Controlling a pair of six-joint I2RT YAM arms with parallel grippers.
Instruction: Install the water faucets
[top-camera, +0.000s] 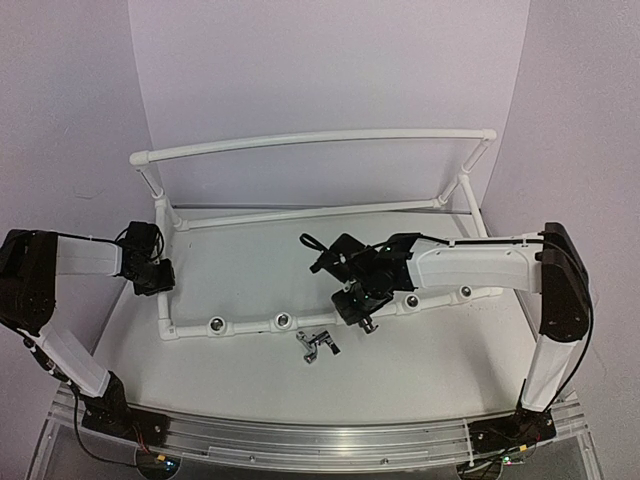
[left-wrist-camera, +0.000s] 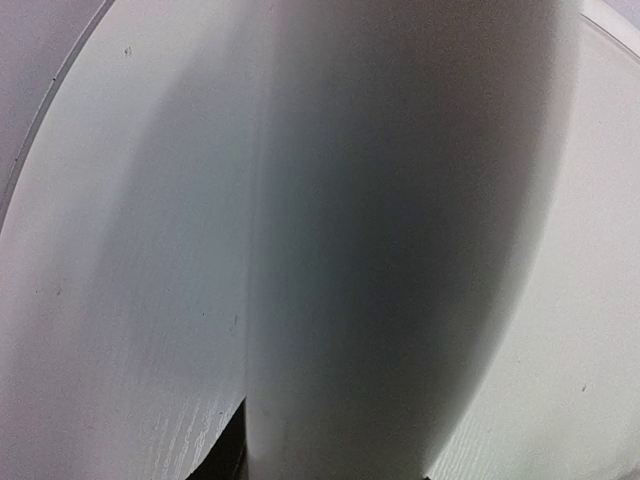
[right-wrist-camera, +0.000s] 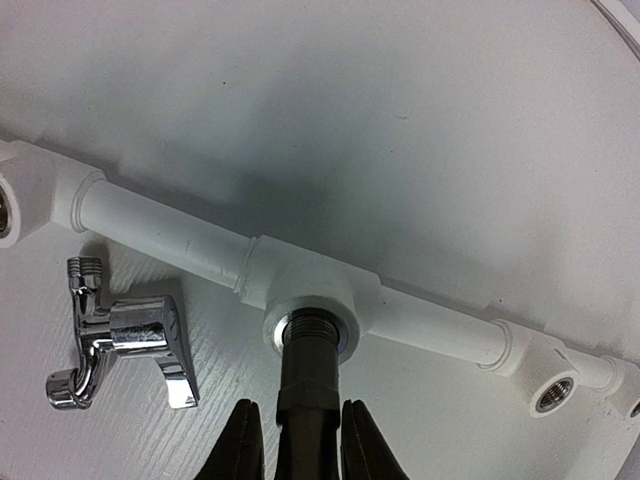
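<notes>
While the right claw pinches narrow on the held faucet, that piece's dark stem stands in a silver-ringed socket on the front run of the white pipe frame. Threads show at the stem's tip, right at the ring. The black fingers flank the stem on both sides, and the rest of the piece is cut off by the picture's lower edge.

The loose faucet lies flat on the white table, just beside the front pipe on its near side; whether it touches the pipe cannot be told. It is bright chrome. It has a short threaded stub at the top, a blocky body, a flat lever blade slanting down, and a curved arm ending in a rounded knob. In the top view it is a small silver-grey piece in front of the frame, to the left of the right claw.

Another open socket sits further along the same pipe.

The left claw sits on the frame's left side pipe, well apart from both faucets. Its wrist view is filled by the blurred white pipe, with dark finger edges against it at the bottom, so the claw is closed on the pipe.
</notes>
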